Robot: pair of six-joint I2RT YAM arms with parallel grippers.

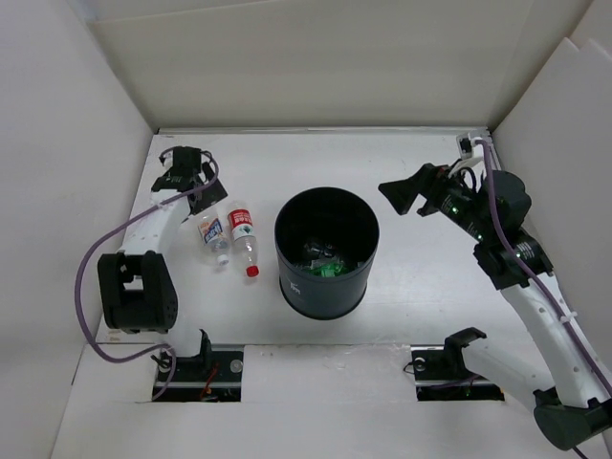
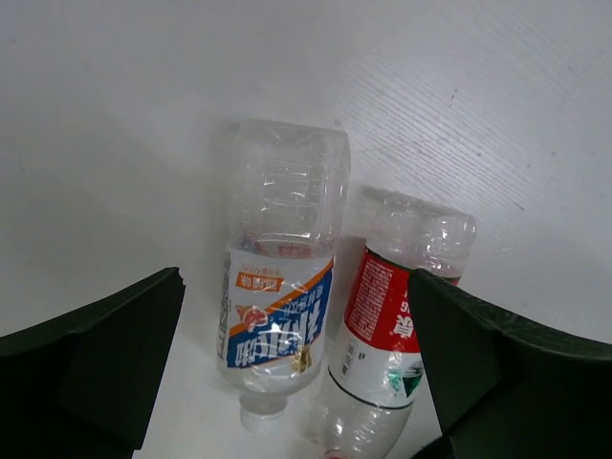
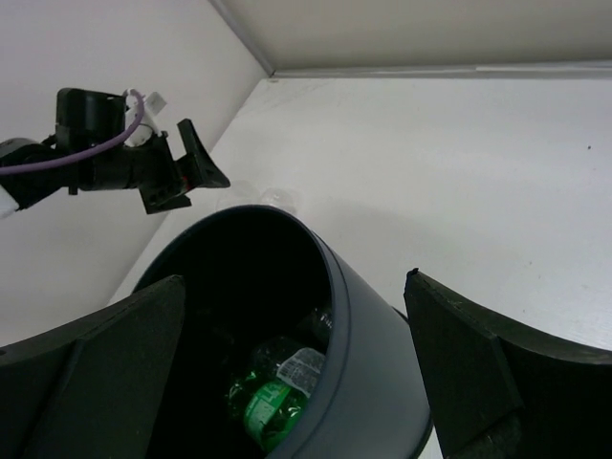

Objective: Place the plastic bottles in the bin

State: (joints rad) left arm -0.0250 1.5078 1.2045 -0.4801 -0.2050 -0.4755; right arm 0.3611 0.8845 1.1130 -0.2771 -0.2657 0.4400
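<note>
Black bin (image 1: 327,287) held a green bottle (image 3: 273,397). We saw the left gripper (image 2: 295,316), jaws apart, facing the blue-labelled bottle (image 2: 282,287) and red-labelled bottle (image 2: 392,316); the right gripper (image 3: 296,282), jaws apart, faced the bin.

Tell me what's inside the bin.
The bin holds a green bottle with at least one clear bottle lying against it. Shadow and the bin's own wall hide the rest of the bottom, so the full count is unclear.
</note>
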